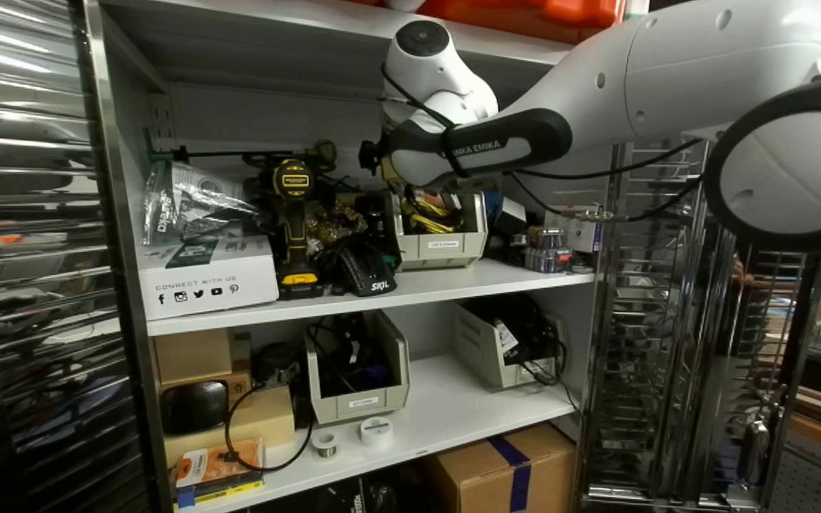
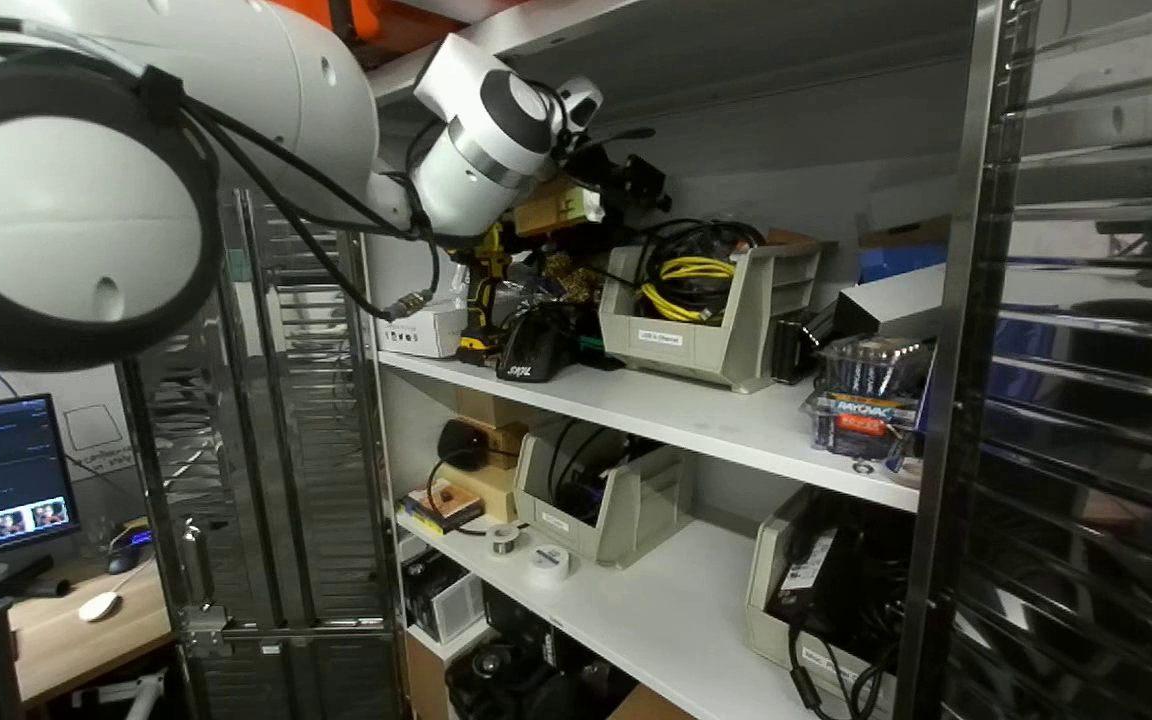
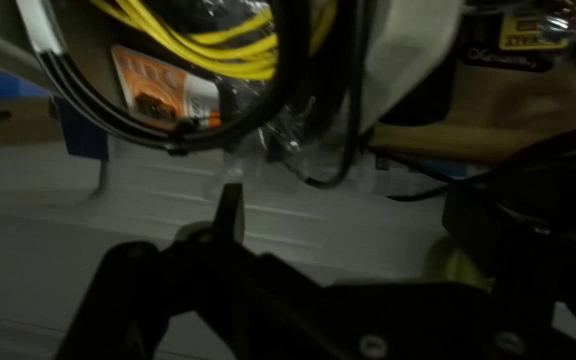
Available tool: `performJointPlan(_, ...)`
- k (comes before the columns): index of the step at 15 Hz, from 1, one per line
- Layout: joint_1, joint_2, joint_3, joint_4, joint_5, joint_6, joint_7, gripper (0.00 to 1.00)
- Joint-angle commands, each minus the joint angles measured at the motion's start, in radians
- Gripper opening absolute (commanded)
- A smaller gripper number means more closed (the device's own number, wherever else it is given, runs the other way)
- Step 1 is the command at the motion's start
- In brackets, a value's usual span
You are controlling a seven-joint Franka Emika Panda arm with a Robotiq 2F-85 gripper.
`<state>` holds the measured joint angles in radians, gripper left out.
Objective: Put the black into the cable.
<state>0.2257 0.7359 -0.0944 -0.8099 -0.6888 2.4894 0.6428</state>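
The claw [image 3: 345,205] is spread wide, its fingers [image 3: 227,212] well apart. Ahead of them, higher in the wrist view, the black cable [image 3: 292,45] lies coiled with yellow cable [image 3: 248,72] in a grey bin [image 3: 413,50], near the claw.

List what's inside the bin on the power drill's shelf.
The bin holds yellow cable loops, coiled black cables, clear plastic and, in the wrist view, an orange-printed package. Anything beneath the coils is covered and cannot be told.

Black cable [image 3: 290,55] cropped at top, monitor [image 2: 1,475] cropped left
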Motion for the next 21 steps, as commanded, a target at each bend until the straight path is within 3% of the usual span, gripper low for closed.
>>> performJointPlan(1, 0.084, -0.165, -0.046, -0.234, -0.149, 0.093, 0.055, 1.00)
performJointPlan(5, 0.145, -0.294, 0.004, -0.407, -0.184, -0.023, 0.017, 1.00)
performJointPlan(10, 0.162, -0.485, 0.101, -0.643, -0.047, -0.299, -0.071, 1.00)
performJointPlan(15, 0.155, -0.715, 0.166, -0.880, 0.200, -0.548, -0.138, 1.00)
performJointPlan(16, 0.121, -0.758, 0.210, -0.912, 0.250, -0.611, -0.156, 1.00)
performJointPlan(21, 0.077, -0.976, 0.271, -1.006, 0.532, -0.978, -0.272, 1.00)
